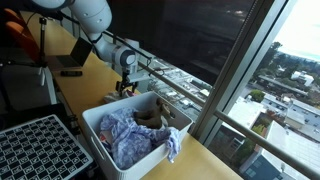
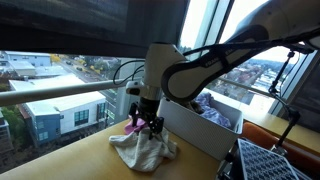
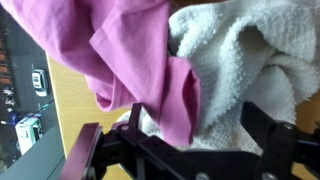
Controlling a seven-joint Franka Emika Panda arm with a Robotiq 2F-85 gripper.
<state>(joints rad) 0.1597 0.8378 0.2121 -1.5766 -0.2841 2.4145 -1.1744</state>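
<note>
A pink cloth [image 3: 110, 50] lies partly over a white towel [image 3: 250, 50] in a small heap on the wooden table [image 3: 72, 100]. In the wrist view my gripper [image 3: 200, 125] is open, its black fingers [image 3: 135, 125] standing wide on either side of the spot where pink fold and towel meet. In an exterior view the gripper [image 2: 148, 122] points down right at the top of the heap, with the pink cloth [image 2: 131, 128] and the towel [image 2: 145, 152] beneath it. Seen across the bin, the gripper [image 1: 125, 87] hangs just beyond it and the heap is mostly hidden.
A white bin [image 2: 195, 128] stands right beside the heap, holding bluish clothes [image 1: 125, 138] and a brown cloth [image 1: 150, 115]; a pale cloth [image 1: 172, 146] hangs over its corner. A black patterned board [image 1: 35, 150] lies near it. The window [image 1: 200, 50] runs along the table's edge.
</note>
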